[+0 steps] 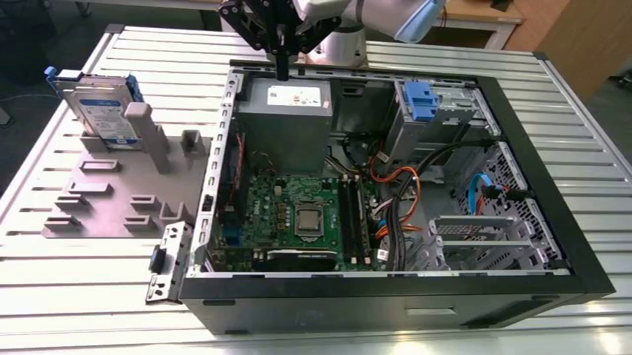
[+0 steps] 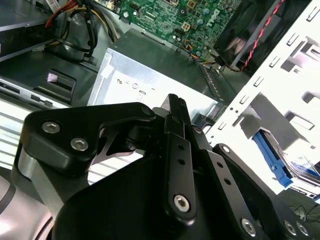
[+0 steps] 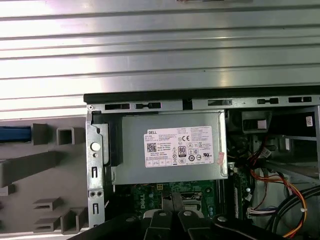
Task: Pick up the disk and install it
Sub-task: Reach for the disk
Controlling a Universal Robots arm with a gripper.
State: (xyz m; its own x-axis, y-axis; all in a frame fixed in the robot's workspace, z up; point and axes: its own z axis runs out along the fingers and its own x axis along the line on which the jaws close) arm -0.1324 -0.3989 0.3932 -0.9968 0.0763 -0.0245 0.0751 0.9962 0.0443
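Pincer, closed on nothing, hangs over the power supply, well apart from the disk upright in its grey holder; a clean pick likely needs jaws opened square to its top edge.

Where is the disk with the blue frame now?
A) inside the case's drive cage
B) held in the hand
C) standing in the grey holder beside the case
C: the disk stands upright in the grey holder, outside the computer case; the hand hangs above the case.

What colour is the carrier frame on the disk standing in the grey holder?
Blue, edging the silver disk; clearest in the exterior view.
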